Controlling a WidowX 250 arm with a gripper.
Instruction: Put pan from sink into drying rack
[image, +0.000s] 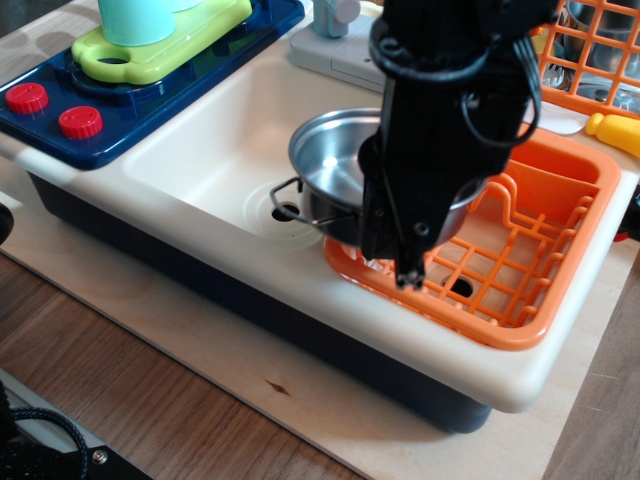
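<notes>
The shiny steel pan (335, 165) hangs in the air over the left edge of the orange drying rack (560, 290), one wire loop handle pointing left over the sink. My black gripper (408, 262) is shut on the pan's near rim and holds it up; the fingertips reach down in front of the rack's floor. The arm hides the pan's right half and much of the rack's left part. The cream-white sink (210, 165) lies to the left, with nothing in it and its round drain hole (285, 212) in view.
A blue toy stove with red knobs (60, 110) and a green board with a teal cup (150, 30) stand at the left. A grey faucet base (335, 45) is behind the sink. An orange wire basket (600, 50) with steel bowls stands at the back right.
</notes>
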